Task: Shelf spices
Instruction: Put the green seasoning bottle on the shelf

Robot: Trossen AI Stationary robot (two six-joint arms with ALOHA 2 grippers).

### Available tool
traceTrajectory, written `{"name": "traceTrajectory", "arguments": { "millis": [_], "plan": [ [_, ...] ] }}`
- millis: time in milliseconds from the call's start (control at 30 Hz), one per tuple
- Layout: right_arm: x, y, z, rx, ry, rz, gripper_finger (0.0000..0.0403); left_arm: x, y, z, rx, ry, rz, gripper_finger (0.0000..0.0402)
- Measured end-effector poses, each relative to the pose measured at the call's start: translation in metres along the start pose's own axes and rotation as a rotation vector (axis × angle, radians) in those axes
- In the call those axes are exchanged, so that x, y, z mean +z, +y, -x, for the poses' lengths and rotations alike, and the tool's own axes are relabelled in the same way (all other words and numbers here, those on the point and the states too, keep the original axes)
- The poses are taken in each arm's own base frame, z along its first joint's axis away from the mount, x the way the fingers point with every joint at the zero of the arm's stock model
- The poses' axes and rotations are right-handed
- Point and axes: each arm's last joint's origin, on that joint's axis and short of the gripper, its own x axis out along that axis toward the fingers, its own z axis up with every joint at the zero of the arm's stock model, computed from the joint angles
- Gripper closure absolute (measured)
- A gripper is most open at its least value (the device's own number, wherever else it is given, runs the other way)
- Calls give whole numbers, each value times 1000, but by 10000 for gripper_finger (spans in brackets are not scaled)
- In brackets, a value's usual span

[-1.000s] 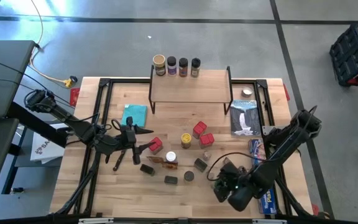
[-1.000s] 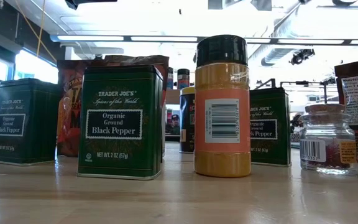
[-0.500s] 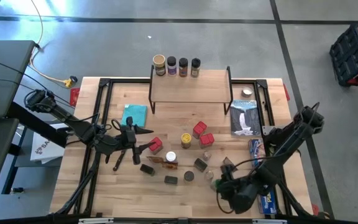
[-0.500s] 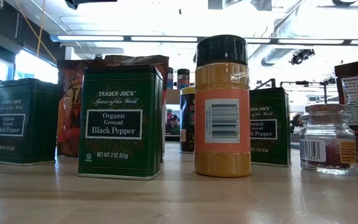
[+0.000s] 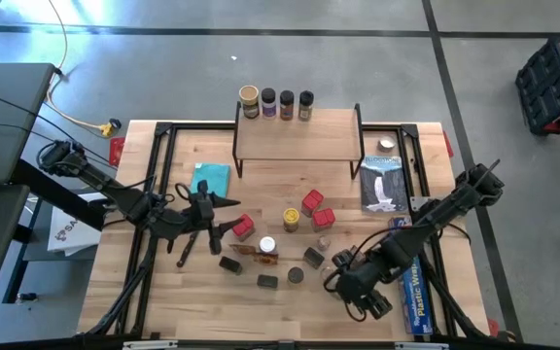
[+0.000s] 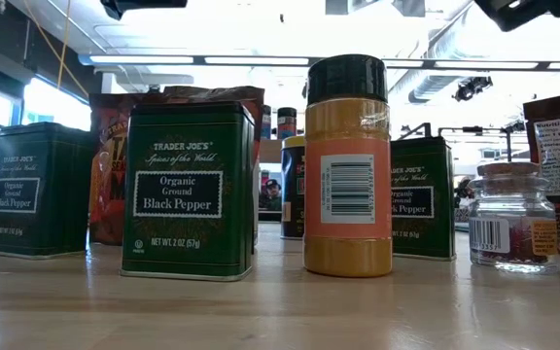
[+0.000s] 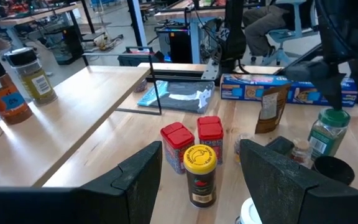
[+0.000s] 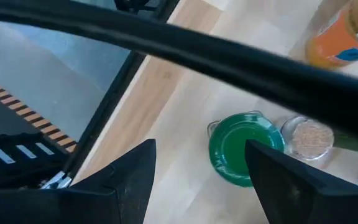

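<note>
Hovering over the table's left half, my left gripper (image 5: 224, 216) has its fingers (image 7: 135, 180) spread and empty; nothing is between them. They point toward the table's middle, at a yellow-lidded jar (image 7: 200, 175) and two red boxes (image 7: 177, 147) just beyond it, all upright. The left arm (image 5: 105, 190) reaches in from the left edge, held well above the table.

Shelf (image 5: 297, 134): at the table's far edge, long axis running left to right. Four jars (image 5: 277, 103) stand upright in a row along its back edge. The remaining spices are scattered on the tabletop in front of the shelf, between my two grippers; in the low view, dark tins (image 6: 189, 192) and an orange jar (image 6: 347, 166) stand upright.

My right gripper (image 5: 348, 280) is over the near right part of the table, fingers (image 8: 132, 180) parted, gripping nothing. Below and between them sits a green-lidded jar (image 8: 244, 149), upright, lid toward the wrist camera; I cannot tell whether a finger touches it. A small clear jar (image 8: 308, 137) stands just beside it. The right arm (image 5: 436, 222) comes in from the right edge, folded at the elbow, forearm angled down toward the table's near edge.
</note>
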Motion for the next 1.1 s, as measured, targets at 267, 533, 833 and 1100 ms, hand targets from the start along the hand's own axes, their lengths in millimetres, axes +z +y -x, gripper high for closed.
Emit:
{"name": "traceTrajectory", "arguments": {
  "millis": [267, 533, 833, 1100],
  "plan": [
    [5, 3, -1, -148, -64, 162, 162, 0, 0, 0, -7, 1, 2, 193],
    [3, 2, -7, -171, -20, 195, 162, 0, 0, 0, -7, 2, 0, 193],
    [2, 0, -19, -178, 28, 211, 162, 0, -1, 0, -26, 8, -2, 193],
    [2, 3, -20, -185, 32, 220, 162, -1, -1, 0, -32, 11, 2, 193]
  ]
}}
